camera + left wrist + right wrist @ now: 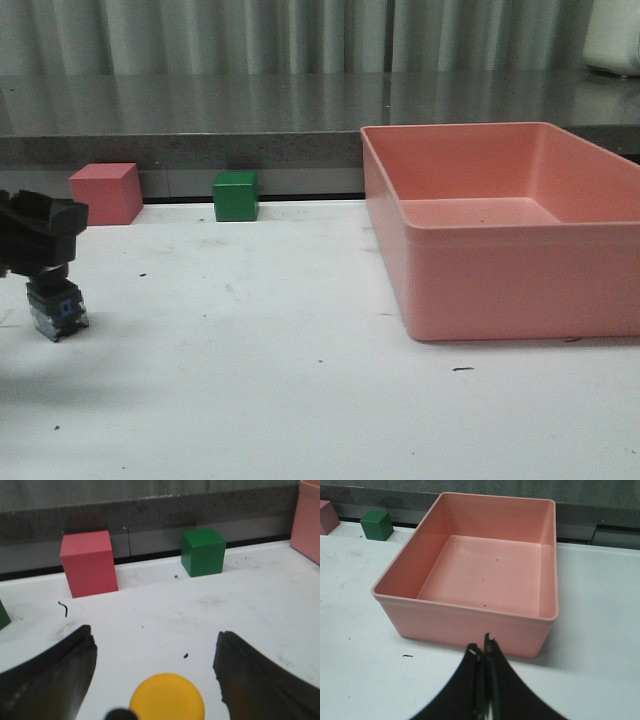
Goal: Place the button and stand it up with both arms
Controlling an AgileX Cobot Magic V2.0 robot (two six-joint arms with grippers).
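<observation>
**Lena:** Fingers (50, 680) of the left gripper (155, 672) stand wide apart, one on each side of the button (56, 308), whose yellow cap (167, 697) shows between them in the wrist view. Nothing is clamped.

**Omar:** And the right gripper (482, 652)?

**Lena:** Its tips are pressed together, empty, hovering near the pink tray (465, 611) on the right.

**Omar:** Where does the button sit?

**Lena:** At the near left of the table (300, 400), base down, well apart from the pink cube (105, 193) and green cube (236, 195) at the far edge.

**Omar:** How would it handle?

**Lena:** Likely light, rigid plastic. The rounded cap looks smooth and may slip; the black body or blocky base offers a surer hold.
</observation>
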